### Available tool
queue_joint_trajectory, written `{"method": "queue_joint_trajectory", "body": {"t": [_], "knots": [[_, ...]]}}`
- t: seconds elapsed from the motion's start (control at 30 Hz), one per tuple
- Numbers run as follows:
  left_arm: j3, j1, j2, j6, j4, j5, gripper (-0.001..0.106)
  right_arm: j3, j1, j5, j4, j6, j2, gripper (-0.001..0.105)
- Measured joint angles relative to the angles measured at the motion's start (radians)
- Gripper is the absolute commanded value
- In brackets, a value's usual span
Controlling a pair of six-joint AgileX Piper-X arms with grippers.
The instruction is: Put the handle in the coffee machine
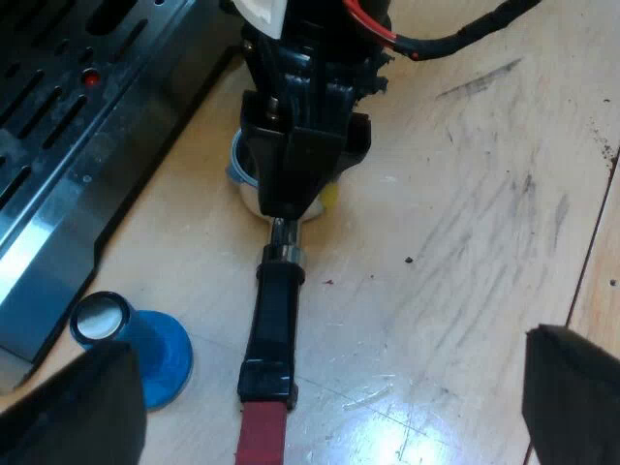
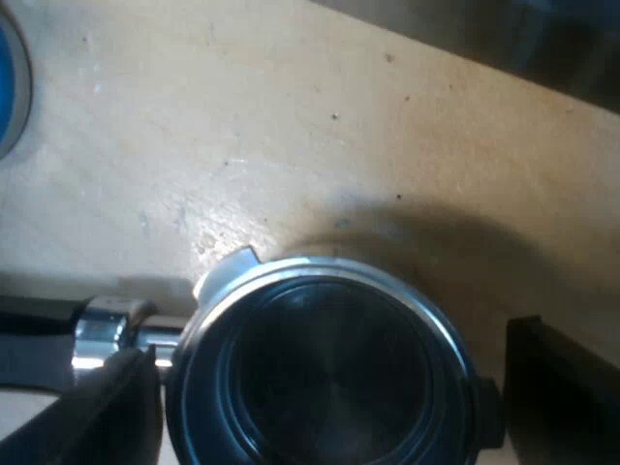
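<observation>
Barely started: the holder (image 1: 274, 320) lay flat on the table (image 1: 465, 242), not in the machine (image 1: 68, 145). The right gripper (image 2: 329, 387) sat directly over its basket, fingers apart on either side of the rim, apparently not yet clamped. The left gripper (image 1: 320, 387) was spread wide and empty, with the handle's red end (image 1: 260, 436) between its fingers. Grab, carry and lock-in were all left. The basket was metal, dark and apparently empty inside; the handle was black.

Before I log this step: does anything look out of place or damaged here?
Nothing much: the holder lies loose on the table, beside the machine, and the table bears dark scuffs.
</observation>
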Motion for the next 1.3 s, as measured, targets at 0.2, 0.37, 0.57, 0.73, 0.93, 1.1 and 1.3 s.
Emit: {"method": "queue_joint_trajectory", "body": {"t": [0.2, 0.37, 0.57, 0.73, 0.93, 1.1, 1.3], "knots": [[0.0, 0.0, 0.0, 0.0, -0.007, 0.0, 0.08, 0.0, 0.0, 0.0, 0.0, 0.0, 0.002, 0.072], [0.0, 0.0, 0.0, 0.0, -0.006, 0.0, 0.08, 0.0, 0.0, 0.0, -0.003, 0.0, 0.018, 0.072], [0.0, 0.0, 0.0, 0.0, -0.006, 0.0, 0.08, 0.0, 0.0, -0.002, -0.007, 0.0, 0.039, 0.072], [0.0, 0.0, 0.0, 0.0, -0.006, 0.0, 0.08, 0.0, 0.0, -0.002, -0.007, 0.0, 0.039, 0.043], [0.0, 0.0, 0.0, 0.0, -0.006, 0.0, 0.08, 0.0, 0.0, -0.005, -0.009, 0.002, 0.039, 0.0], [0.0, 0.0, 0.0, 0.0, -0.006, 0.0, 0.08, 0.0, 0.0, -0.008, -0.007, 0.002, 0.039, 0.0], [0.033, 0.0, 0.0, 0.0, -0.006, 0.0, 0.08, 0.0, 0.0, -0.007, 0.028, 0.0, 0.017, 0.0]]}}
